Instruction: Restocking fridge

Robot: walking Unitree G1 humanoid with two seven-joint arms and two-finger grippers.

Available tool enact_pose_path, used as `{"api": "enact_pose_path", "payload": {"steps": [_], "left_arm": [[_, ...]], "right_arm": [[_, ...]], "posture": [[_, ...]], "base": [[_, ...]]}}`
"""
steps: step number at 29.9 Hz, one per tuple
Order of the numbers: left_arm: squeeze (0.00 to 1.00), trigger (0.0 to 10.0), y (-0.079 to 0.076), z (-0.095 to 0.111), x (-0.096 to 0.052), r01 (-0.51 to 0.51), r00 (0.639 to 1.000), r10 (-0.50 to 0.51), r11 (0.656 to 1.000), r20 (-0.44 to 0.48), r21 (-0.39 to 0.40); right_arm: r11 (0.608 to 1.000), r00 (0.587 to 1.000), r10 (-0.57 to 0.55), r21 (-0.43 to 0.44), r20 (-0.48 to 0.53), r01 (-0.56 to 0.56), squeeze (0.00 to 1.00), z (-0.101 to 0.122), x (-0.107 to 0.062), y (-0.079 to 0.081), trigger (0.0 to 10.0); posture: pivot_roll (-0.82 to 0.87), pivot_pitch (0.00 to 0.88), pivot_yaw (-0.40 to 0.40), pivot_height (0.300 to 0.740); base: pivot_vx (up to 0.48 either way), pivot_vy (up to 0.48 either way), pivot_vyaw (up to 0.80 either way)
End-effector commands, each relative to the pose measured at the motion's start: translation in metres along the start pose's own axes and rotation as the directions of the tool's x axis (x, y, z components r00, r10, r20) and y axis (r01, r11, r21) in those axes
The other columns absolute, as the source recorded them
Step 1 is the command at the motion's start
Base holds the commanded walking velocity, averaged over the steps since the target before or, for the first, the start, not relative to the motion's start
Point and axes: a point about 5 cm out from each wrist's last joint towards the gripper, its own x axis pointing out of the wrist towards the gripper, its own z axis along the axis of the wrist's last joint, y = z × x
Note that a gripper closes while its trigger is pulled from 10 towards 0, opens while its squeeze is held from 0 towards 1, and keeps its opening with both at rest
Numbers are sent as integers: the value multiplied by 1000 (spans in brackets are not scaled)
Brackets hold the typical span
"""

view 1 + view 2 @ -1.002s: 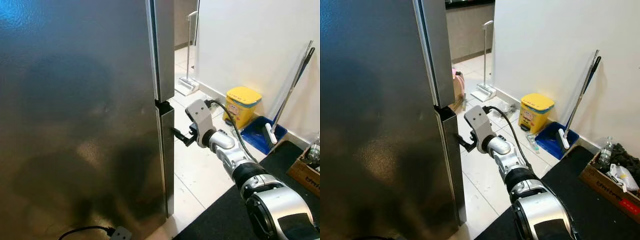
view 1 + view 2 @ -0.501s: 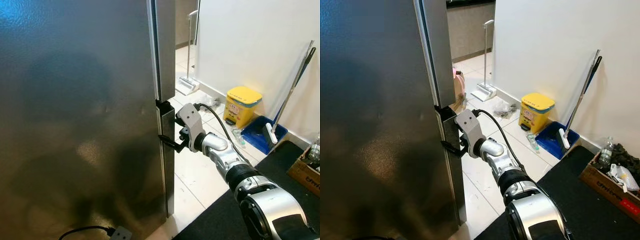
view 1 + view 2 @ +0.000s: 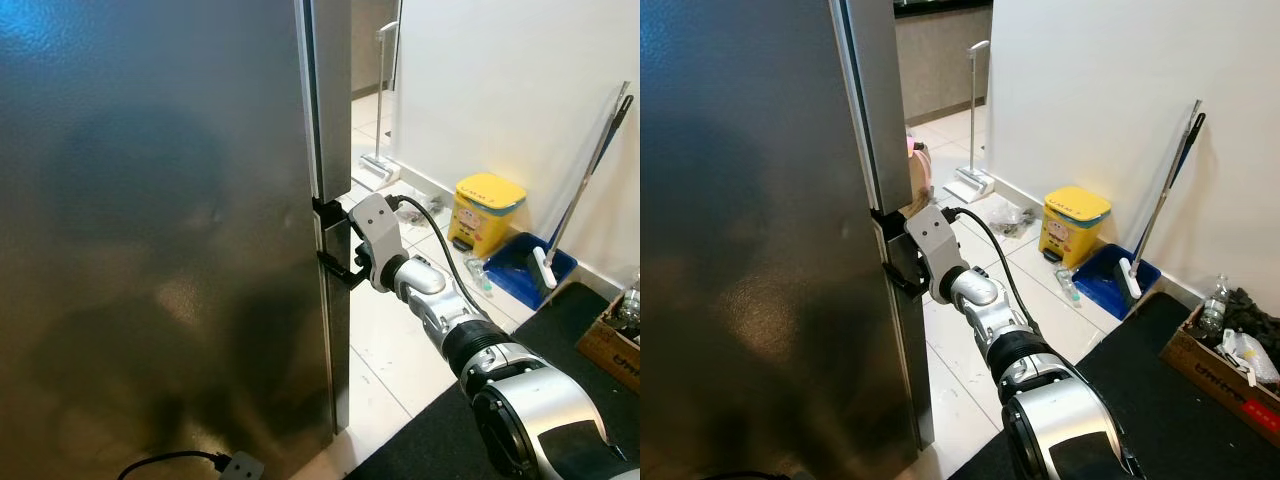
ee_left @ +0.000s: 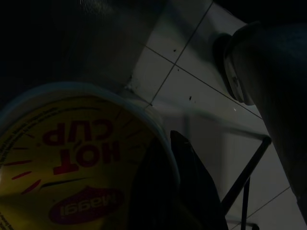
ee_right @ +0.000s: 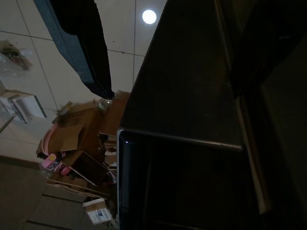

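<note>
I am reaching my right gripper (image 3: pixel 338 268), fingers parted and holding nothing, to the lower fridge door (image 3: pixel 160 330) edge at three o'clock of my wrist, while my left gripper (image 4: pixel 184 182) is clasping a Hot Cup noodle tub (image 4: pixel 72 167); next, I judge, comes hooking that edge and pulling.

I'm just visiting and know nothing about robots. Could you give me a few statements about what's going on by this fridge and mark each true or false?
1. The right tool is at the fridge door's side edge. True.
2. The fridge door stands wide open. False: it is shut.
3. A yellow bin stands on the floor by the wall. True.
4. The left tool is beside a noodle cup labelled "Hot Cup". True.
5. The yellow bin stands on the black mat. False: it stands on the pale tiles.
</note>
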Motion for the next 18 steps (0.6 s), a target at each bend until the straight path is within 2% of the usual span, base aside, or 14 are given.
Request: {"api": "enact_pose_path", "payload": {"steps": [1, 6, 18], "left_arm": [[0, 10000, -6, -1, 1, 20, 1000, -20, 1000, -7, 5], [0, 10000, -6, -1, 1, 20, 1000, -20, 1000, -7, 7], [0, 10000, -5, -1, 0, 19, 1000, -19, 1000, -8, 10]], "right_arm": [[995, 994, -99, -11, 40, 99, 0, 12, -2, -17, 10000], [975, 975, -222, -20, 25, 223, 0, 9, -10, -37, 10000], [945, 945, -326, -31, 1, 326, 0, 4, -20, -54, 10000]], "posture": [[2, 0, 1, 740], [0, 0, 5, 740], [-1, 0, 8, 740]], "base": [[0, 0, 0], [0, 0, 0], [0, 0, 0]]}}
